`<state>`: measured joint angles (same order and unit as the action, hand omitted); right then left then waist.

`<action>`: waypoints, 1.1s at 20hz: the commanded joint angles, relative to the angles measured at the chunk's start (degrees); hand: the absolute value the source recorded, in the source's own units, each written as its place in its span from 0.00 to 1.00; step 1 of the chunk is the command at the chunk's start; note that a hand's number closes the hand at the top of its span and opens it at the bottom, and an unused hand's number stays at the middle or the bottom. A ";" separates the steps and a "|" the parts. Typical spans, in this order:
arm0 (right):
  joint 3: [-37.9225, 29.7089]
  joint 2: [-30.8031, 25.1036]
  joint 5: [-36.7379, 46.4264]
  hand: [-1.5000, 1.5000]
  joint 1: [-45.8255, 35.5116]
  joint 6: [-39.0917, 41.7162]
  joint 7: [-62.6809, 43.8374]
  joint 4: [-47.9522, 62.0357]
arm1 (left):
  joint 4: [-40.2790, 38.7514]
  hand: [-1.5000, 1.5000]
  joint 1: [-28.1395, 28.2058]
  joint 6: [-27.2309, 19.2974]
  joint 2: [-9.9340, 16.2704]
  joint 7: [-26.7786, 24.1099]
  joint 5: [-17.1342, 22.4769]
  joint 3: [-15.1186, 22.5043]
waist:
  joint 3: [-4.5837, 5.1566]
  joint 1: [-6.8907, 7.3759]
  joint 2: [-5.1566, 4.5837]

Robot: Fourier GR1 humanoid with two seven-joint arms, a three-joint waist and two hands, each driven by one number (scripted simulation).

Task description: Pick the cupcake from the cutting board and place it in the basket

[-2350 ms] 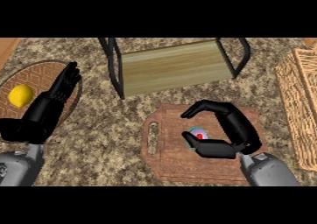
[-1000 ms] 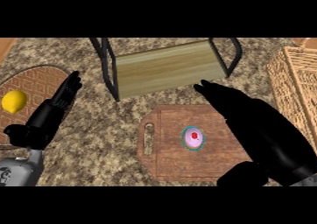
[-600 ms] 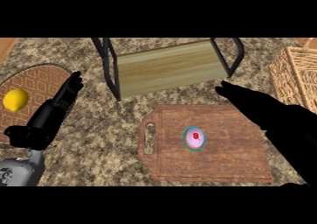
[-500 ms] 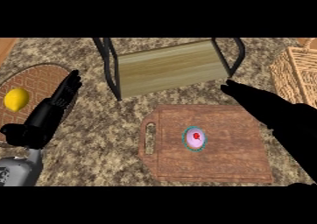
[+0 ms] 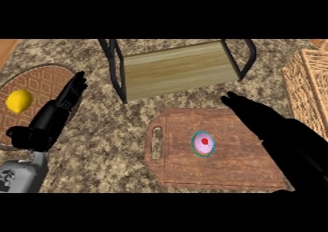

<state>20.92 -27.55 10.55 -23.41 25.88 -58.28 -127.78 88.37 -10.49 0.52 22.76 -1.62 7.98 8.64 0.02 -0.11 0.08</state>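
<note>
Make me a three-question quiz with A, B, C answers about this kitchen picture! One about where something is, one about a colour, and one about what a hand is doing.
1. Where is the cupcake?
A. in the basket
B. on the cutting board
C. in the right hand

2. What colour is the fruit on the round mat?
A. yellow
B. green
C. purple

3. How is the right hand?
A. curled round the cupcake
B. open, fingers straight
C. lying in the basket

Answers:
1 B: the cupcake sits in the middle of the cutting board, with no hand on it.
2 A: the lemon is yellow.
3 B: its straight fingers stretch above the board's right side, holding nothing, short of the basket.
</note>
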 commanded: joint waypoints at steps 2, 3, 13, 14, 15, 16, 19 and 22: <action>1.31 2.00 9.95 0.00 9.22 -3.24 6.01 1.54 | -1.17 0.50 -2.11 -0.44 -2.05 1.39 -1.50 -0.82 | -0.06 -0.24 -0.09; 0.72 2.44 12.88 0.00 9.04 -4.15 11.48 6.11 | 1.99 0.50 1.60 0.76 -1.26 0.20 -1.18 -0.95 | -0.07 0.24 -0.09; 2.31 7.31 25.84 0.00 12.85 -10.26 25.33 17.95 | 2.16 0.50 1.69 4.84 -2.81 1.78 -2.63 -4.26 | -0.04 0.21 -0.08; 2.57 9.56 24.65 0.00 12.20 -5.27 20.66 12.91 | -0.48 0.50 1.45 4.53 -4.58 -1.11 -4.77 -5.04 | -0.02 0.09 -0.06; 2.67 10.47 26.81 0.00 12.62 -9.04 24.06 15.93 | -0.93 0.50 0.13 4.88 -4.48 -0.17 -4.81 -5.11 | -0.03 0.09 -0.08; 6.79 13.12 29.26 0.00 12.94 -8.97 20.66 14.47 | -0.02 0.50 -0.27 5.08 -4.67 0.81 -4.69 -5.22 | -0.02 0.10 -0.05; 0.93 11.79 24.59 0.00 12.72 -5.76 25.10 14.11 | 5.95 0.50 4.25 3.18 -6.91 2.62 -6.85 -3.44 | -0.03 0.25 -0.02; 2.47 15.84 27.42 0.00 11.09 -4.77 24.03 15.37 | 0.99 0.50 0.19 6.03 -7.65 1.54 -6.76 -5.41 | -0.02 0.11 -0.07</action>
<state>23.75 -14.33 36.44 -11.89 20.02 -35.71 -113.42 90.94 -9.08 5.05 16.41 0.47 2.02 4.40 0.00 0.05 0.03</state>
